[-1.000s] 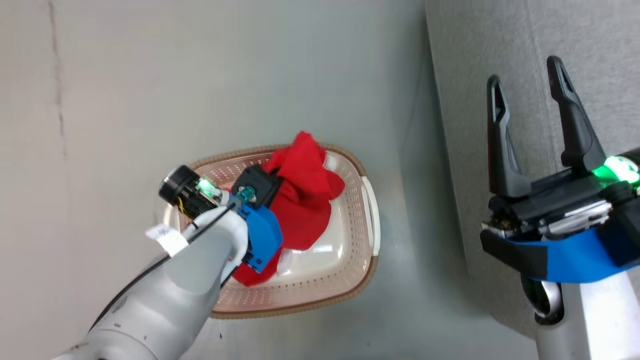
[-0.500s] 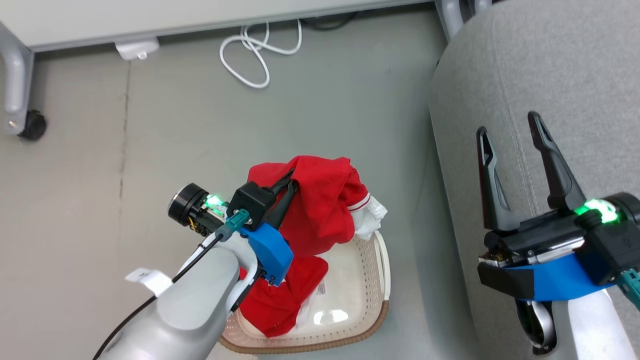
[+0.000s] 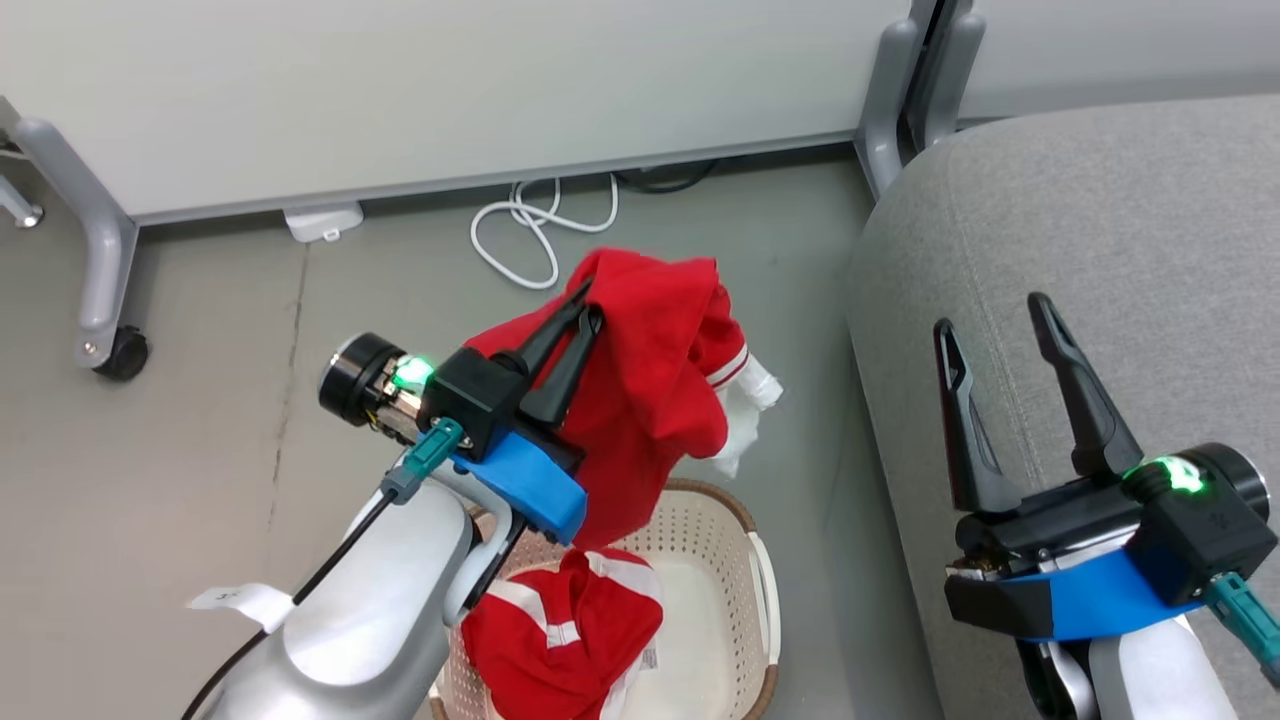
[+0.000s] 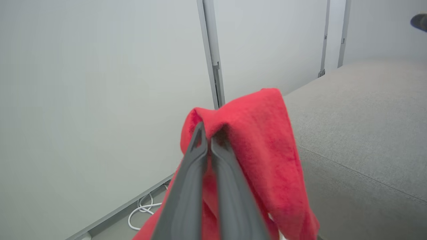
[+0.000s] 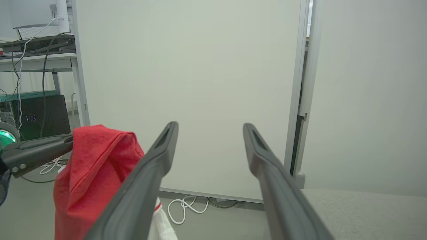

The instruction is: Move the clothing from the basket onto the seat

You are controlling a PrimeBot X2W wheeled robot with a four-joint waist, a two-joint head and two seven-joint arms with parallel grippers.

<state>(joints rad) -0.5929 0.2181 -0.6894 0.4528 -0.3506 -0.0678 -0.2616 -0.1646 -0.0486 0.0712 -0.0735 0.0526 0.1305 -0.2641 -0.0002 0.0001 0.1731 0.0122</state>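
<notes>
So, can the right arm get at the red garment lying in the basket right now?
Probably, though awkwardly. The right gripper is open and empty over the seat, and the basket is uncovered on that side. But the held garment, pinched in the left gripper, hangs just above the lower garment.

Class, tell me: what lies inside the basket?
One red garment with white stripes lies crumpled inside the basket, beside its bare cream bottom. The left forearm hides the basket's left side.
</notes>
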